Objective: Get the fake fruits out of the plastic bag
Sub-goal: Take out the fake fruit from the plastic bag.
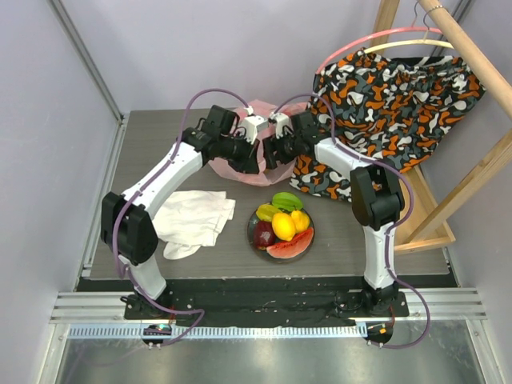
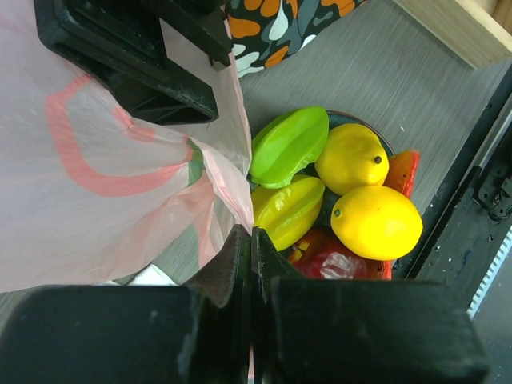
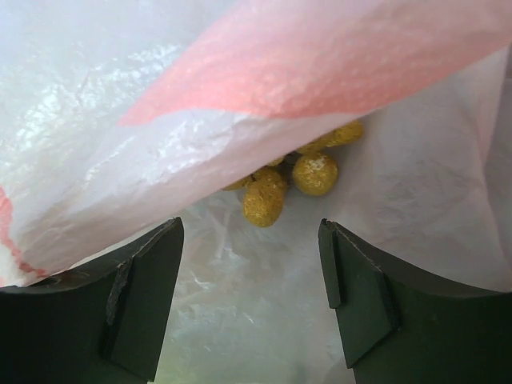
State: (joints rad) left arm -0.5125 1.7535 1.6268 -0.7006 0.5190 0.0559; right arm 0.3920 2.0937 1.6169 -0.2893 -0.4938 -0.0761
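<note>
Right wrist view: grapes (image 3: pixel 276 188) are seen at centre, inside the bag (image 3: pixel 120 120), beyond the spread right gripper (image 3: pixel 248 240). The bag edge is pinched by the left gripper (image 2: pixel 251 238).

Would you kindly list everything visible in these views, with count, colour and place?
bag: one, translucent pink, far centre of the table, between the grippers
grapes: one bunch, brownish-yellow, inside the bag
plate: one, dark, near centre of the table
lemons: two, yellow, on the plate
starfruits: two, one green and one yellow, on the plate
apple: one, dark red, on the plate
watermelon slice: one, red, on the plate's near edge
cloth: one, white, left of the plate
fabric: one, orange-black patterned, hanging far right
rack: one, wooden, right side
table: one, grey
left gripper: shut, pinching the bag
right gripper: open, inside the bag, facing the grapes
</note>
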